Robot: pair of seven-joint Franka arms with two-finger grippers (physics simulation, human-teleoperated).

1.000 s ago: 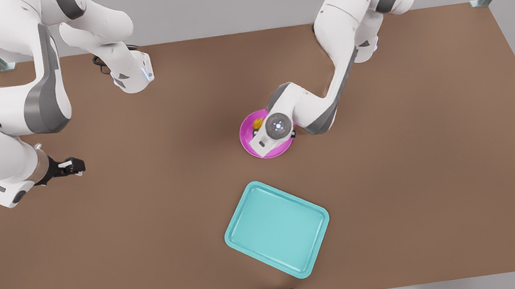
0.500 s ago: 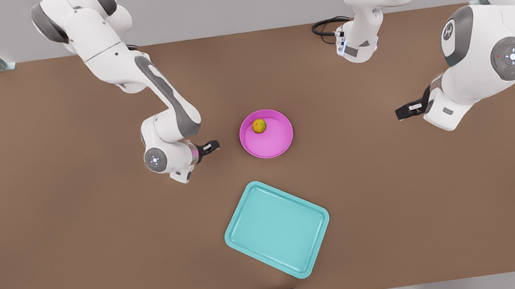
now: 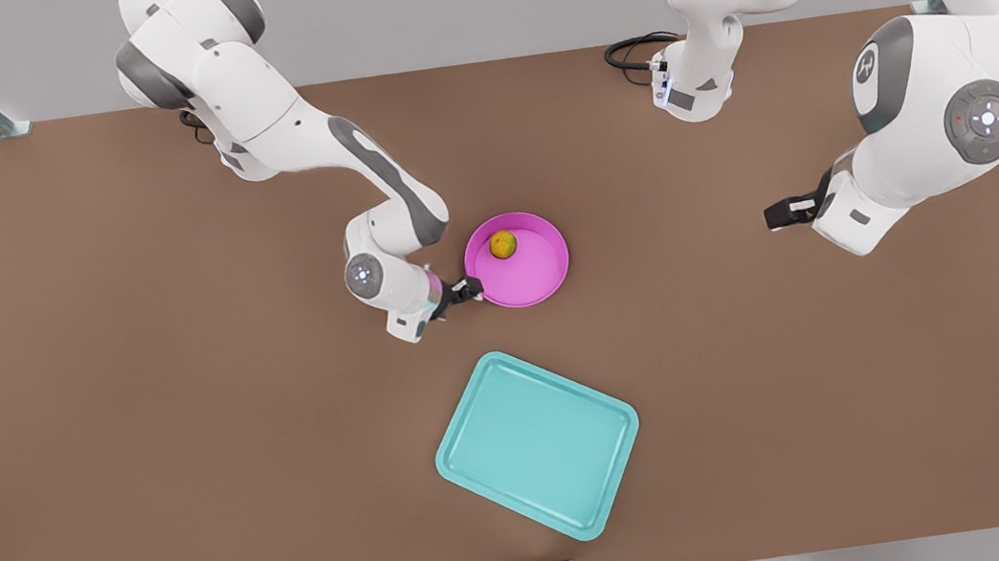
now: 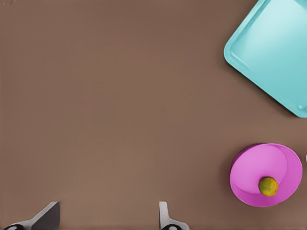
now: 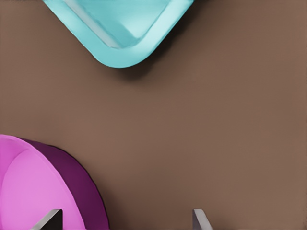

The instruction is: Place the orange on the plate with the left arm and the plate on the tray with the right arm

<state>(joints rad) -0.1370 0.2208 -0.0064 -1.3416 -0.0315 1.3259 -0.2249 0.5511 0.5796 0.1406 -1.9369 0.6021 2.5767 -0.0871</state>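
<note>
Front view shows the plate [image 3: 517,260] resting on the brown table [image 3: 194,456], near its middle, with the orange [image 3: 503,244] lying inside it close to the far rim. The tray [image 3: 538,445] is set flat on the table nearer the camera, apart from the plate and turned at an angle. The right gripper [image 3: 468,289] is found at the plate's rim on the front view's left, its arm reaching in from the far left corner. Its fingers are seen spread apart in the right wrist view [image 5: 127,220], with nothing grasped; one finger [image 5: 50,219] is seen over the plate's edge [image 5: 72,177], the other over bare table, and a rounded corner of the tray [image 5: 120,52] is seen beyond. The left gripper [image 3: 785,212] is held well off to the front view's right, clear of every object, and its arm waits there. Its fingers [image 4: 48,216] are likewise parted and empty in the left wrist view, where the plate [image 4: 249,191] with the orange [image 4: 268,186] in it and part of the tray [image 4: 268,48] are seen farther away.
</note>
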